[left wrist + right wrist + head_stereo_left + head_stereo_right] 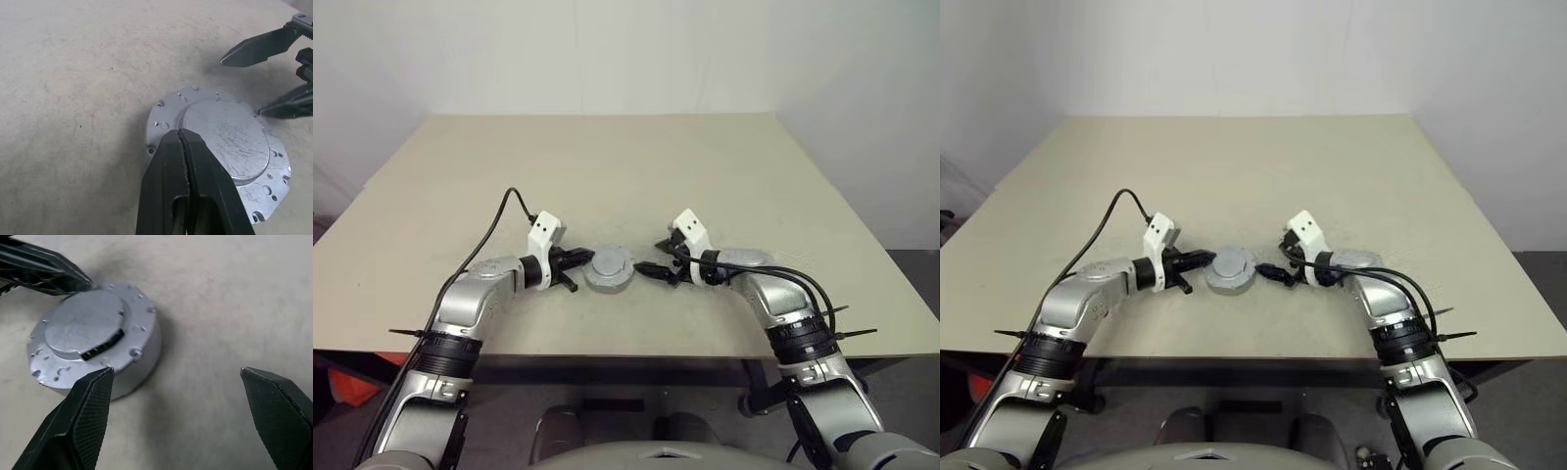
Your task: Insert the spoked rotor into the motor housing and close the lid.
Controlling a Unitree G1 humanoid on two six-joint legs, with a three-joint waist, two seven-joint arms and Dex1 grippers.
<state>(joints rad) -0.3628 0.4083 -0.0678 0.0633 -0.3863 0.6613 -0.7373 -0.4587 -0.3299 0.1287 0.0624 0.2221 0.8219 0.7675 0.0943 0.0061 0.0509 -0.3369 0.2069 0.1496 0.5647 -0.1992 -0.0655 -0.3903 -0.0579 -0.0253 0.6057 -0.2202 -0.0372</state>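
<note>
Sitting near the front edge of the beige table, midway between the two arms, is the motor housing with the lid already seated on top. From the head views it reads as one squat silver-grey round block, no windings or rotor exposed.

Left gripper: fingers pressed together, nothing between them, tip at the lid's left edge. Whether it actually touches cannot be told from the head views. Right gripper: fingers spread wide apart, empty, just beside the housing's right side.

Left wrist view adds lid detail: a raised, scratched central plate on a flat flange ringed with small drilled holes and shallow notches in the rim. The closed left fingers overlap the flange edge here; the two right fingertips show beyond the lid, clearly separated.

Right wrist view adds the side: a plain smooth cylindrical wall, and a dark rectangular slot at the step of the raised plate. One right finger sits close to the wall, the other well clear on bare table.
</note>
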